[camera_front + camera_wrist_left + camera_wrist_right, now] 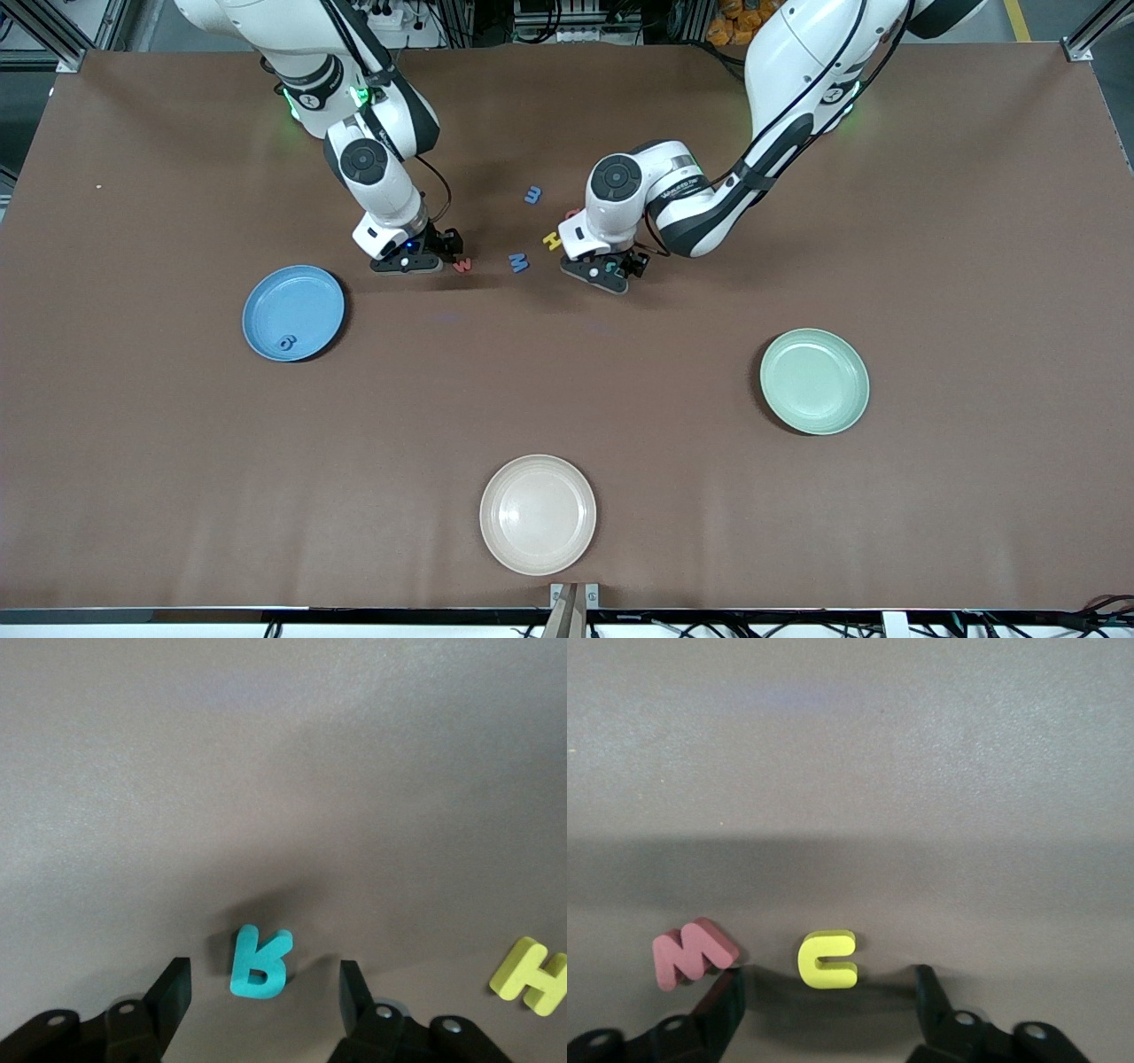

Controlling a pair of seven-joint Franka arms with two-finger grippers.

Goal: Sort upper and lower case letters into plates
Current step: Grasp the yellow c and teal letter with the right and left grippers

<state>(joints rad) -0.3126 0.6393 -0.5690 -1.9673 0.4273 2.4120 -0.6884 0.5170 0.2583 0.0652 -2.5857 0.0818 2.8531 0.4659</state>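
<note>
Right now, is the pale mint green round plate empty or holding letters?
Empty. The pale mint green round plate shows only its bare inside, with no toy letters in it.

Toy letters on the table: yellow H (532, 975), yellow c (827, 959), red-pink M (694, 952), blue M (518, 262).

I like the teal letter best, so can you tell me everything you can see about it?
The teal letter is a small chunky toy piece, matte and foam-like, shaped like an upside-down capital R with one closed loop and two prongs. It lies flat on the brown table, casting a soft shadow. It sits between the open fingers of the left gripper, which is down around it without touching it. A yellow H lies beside it, apart.
</note>
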